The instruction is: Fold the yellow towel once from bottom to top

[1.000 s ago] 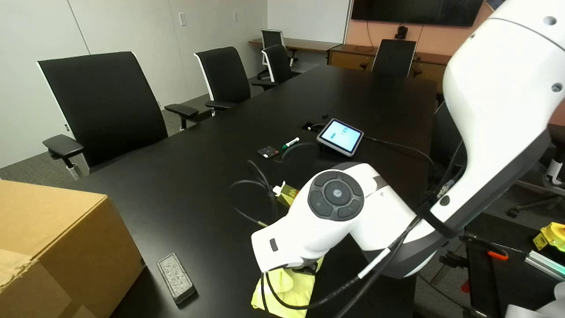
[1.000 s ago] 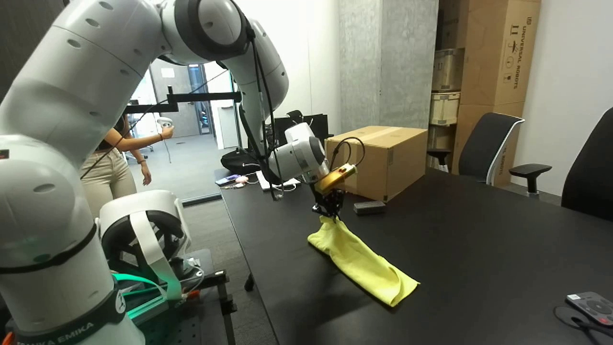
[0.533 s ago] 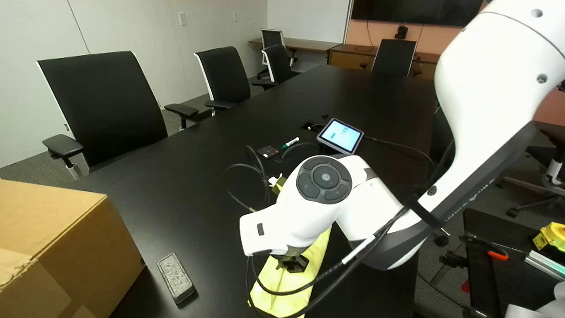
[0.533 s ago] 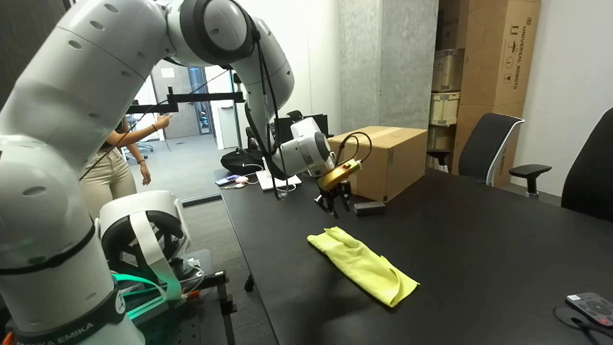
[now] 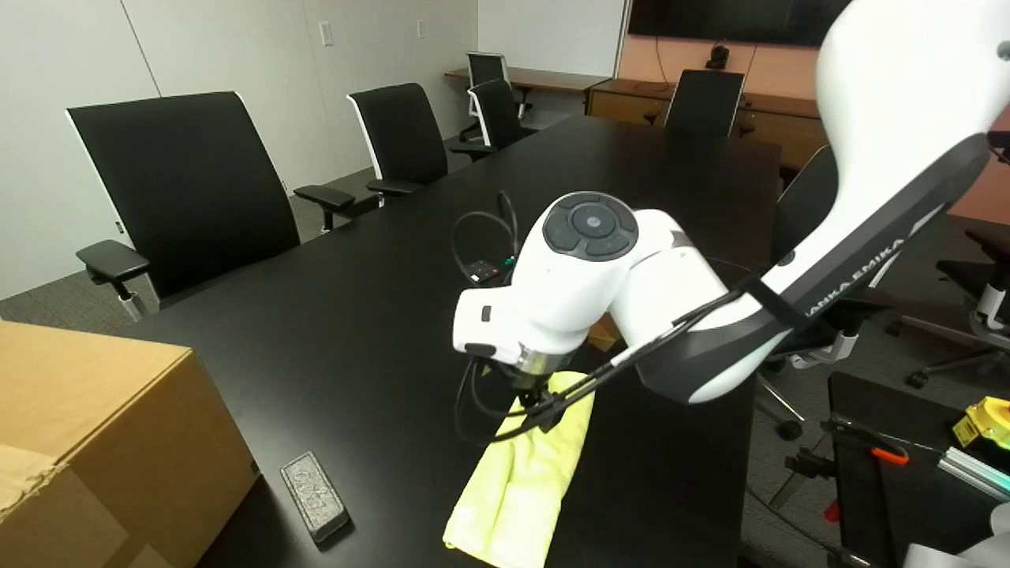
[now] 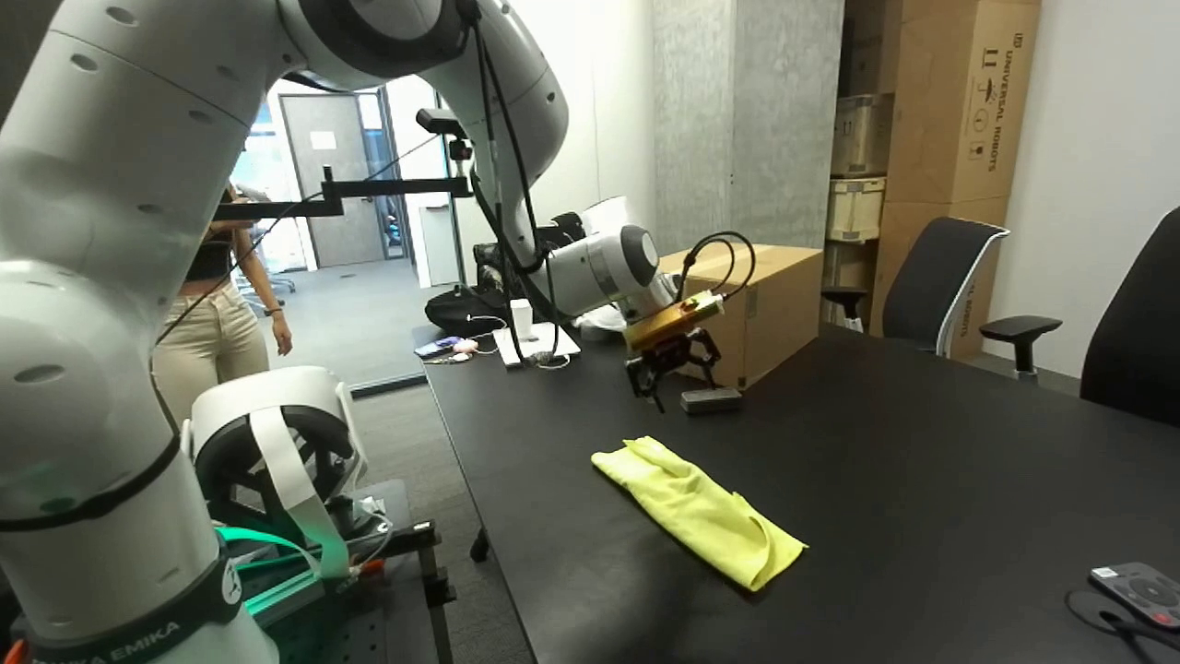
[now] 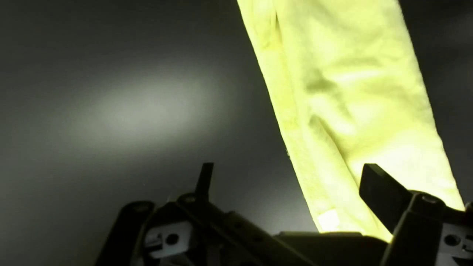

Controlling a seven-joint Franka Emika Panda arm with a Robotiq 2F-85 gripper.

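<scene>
Left in your wrist view is dark table (image 7: 147, 118), then your gripper (image 7: 288, 165), spread wide and holding nothing, then the yellow towel (image 7: 353, 92), lying on the table in a long strip. A second ago you had its end pinched; now you've let go and lifted clear. Fold's probably done, I'd say, though the layers look uneven.

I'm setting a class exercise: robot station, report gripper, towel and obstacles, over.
Gripper open, holding nothing. Yellow towel lying folded, wrinkled, ungripped. Gray block apart from towel, likely no hindrance.
</scene>
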